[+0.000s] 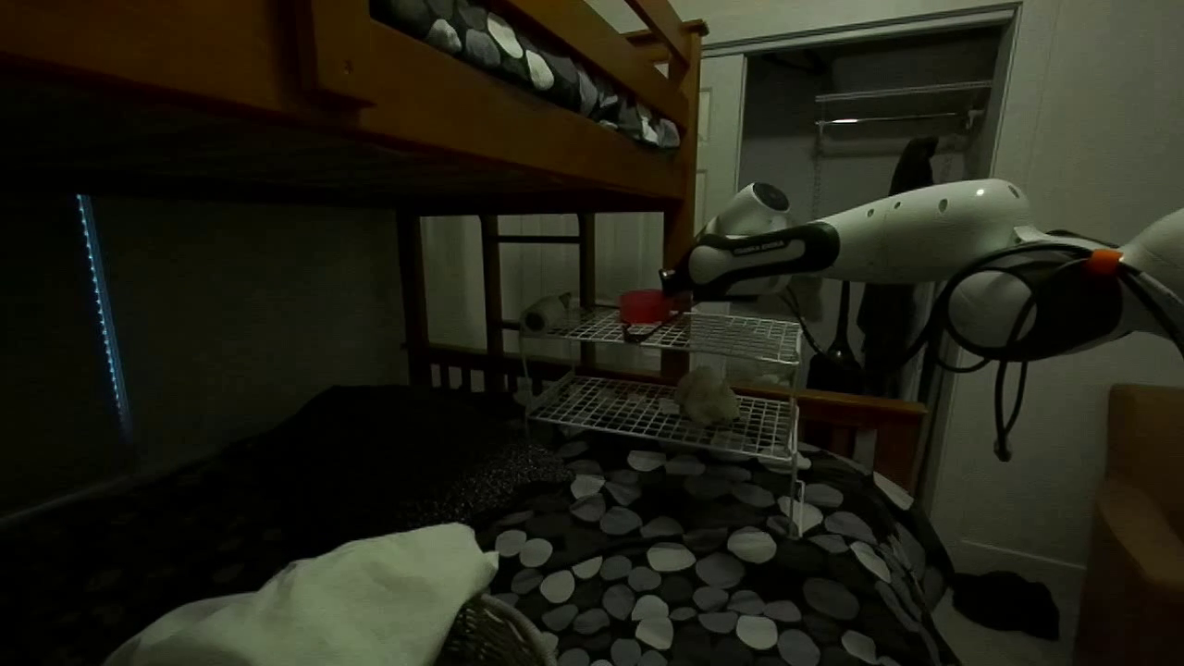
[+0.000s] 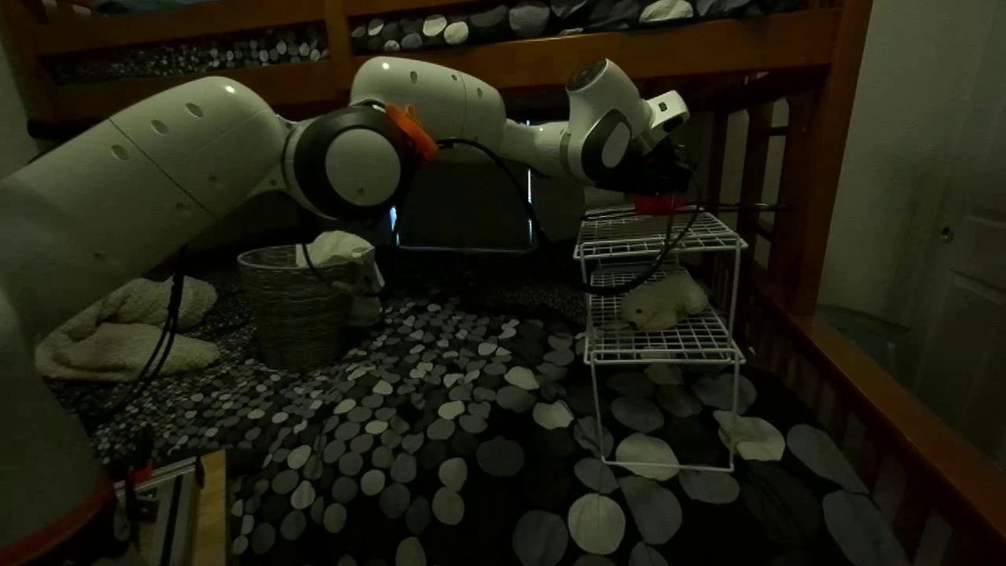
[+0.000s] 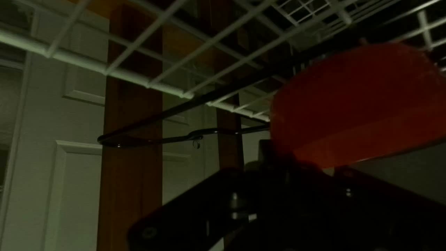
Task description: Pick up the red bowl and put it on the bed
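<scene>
The red bowl (image 1: 645, 306) is at the top shelf of the white wire rack (image 1: 745, 335); it also shows in an exterior view (image 2: 659, 205) and large in the wrist view (image 3: 362, 104). I cannot tell whether it rests on the shelf or is just above it. My gripper (image 3: 284, 157) looks shut on the bowl's edge, though the fingertips are very dark. In both exterior views the gripper (image 1: 673, 282) (image 2: 664, 182) is at the bowl, its fingers mostly hidden. The bed (image 1: 721, 592) (image 2: 440, 440), with a dark spotted cover, lies under the rack.
A black wire loop (image 3: 150, 141) lies across the shelf beside the bowl. A pale stuffed toy (image 2: 666, 305) sits on the lower shelf, and a pale object (image 1: 546, 314) on the top shelf. A basket (image 2: 291, 310) stands on the bed. The upper bunk (image 1: 518, 120) overhangs.
</scene>
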